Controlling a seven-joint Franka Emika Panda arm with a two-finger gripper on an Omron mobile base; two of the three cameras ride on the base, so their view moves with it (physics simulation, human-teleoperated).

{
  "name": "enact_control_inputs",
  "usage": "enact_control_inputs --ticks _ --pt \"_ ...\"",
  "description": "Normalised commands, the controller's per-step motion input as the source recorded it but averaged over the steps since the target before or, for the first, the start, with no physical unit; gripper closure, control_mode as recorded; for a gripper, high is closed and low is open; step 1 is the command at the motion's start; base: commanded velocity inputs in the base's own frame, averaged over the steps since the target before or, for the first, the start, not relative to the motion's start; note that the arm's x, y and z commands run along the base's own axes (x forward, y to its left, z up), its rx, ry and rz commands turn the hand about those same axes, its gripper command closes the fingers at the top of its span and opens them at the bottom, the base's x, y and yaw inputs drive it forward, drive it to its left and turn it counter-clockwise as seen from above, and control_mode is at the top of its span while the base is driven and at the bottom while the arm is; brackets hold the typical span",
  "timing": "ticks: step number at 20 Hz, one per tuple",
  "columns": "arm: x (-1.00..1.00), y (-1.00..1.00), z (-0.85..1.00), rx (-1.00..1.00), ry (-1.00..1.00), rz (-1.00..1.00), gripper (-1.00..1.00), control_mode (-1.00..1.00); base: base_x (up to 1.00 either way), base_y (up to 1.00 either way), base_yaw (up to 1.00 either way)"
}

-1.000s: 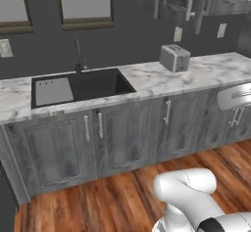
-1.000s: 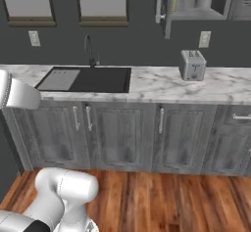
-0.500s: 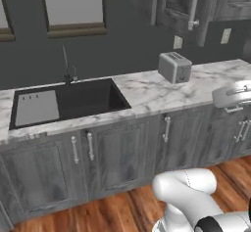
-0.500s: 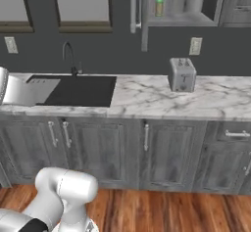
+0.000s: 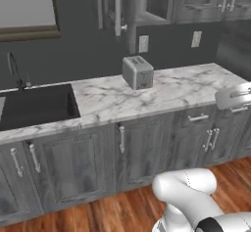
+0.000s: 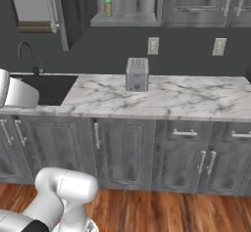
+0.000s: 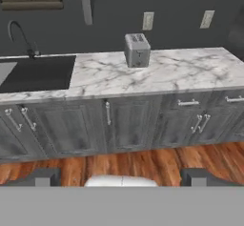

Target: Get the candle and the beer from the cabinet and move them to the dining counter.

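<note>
The base has rolled right, bringing the open cabinet (image 6: pixel 132 3) nearer.
Jaws (image 7: pixel 121 177) spread empty; the beer (image 6: pixel 108 2), far above them, looks slippery, breakable — grip its body.

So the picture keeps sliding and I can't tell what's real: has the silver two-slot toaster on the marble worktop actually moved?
No. The silver two-slot toaster sits below the wall outlet as before; the camera moved.

I count one toaster (image 6: pixel 137 74) on the marble worktop (image 6: pixel 196 99), two wall outlets (image 6: pixel 153 45) behind it, and one black sink (image 5: pixel 34 106) with one faucet (image 6: pixel 27 55). One green beer (image 6: pixel 108 2) stands in the open cabinet (image 6: pixel 130 18).
</note>
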Motion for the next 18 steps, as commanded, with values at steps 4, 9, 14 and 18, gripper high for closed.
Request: enact_control_inputs --ticks 4,9,14,18 --pt "0.0 0.0 0.0 0.0 0.0 0.0 -1.0 1.0 0.68 -1.0 0.23" --pt "0.0 0.0 0.0 0.0 0.0 0.0 -1.0 1.0 0.78 -0.94 0.3" --pt "0.0 0.0 0.0 0.0 0.0 0.0 -1.0 1.0 0.73 -0.68 0.22" --pt "0.0 0.0 0.0 0.0 0.0 0.0 -1.0 1.0 0.74 -0.12 0.01"
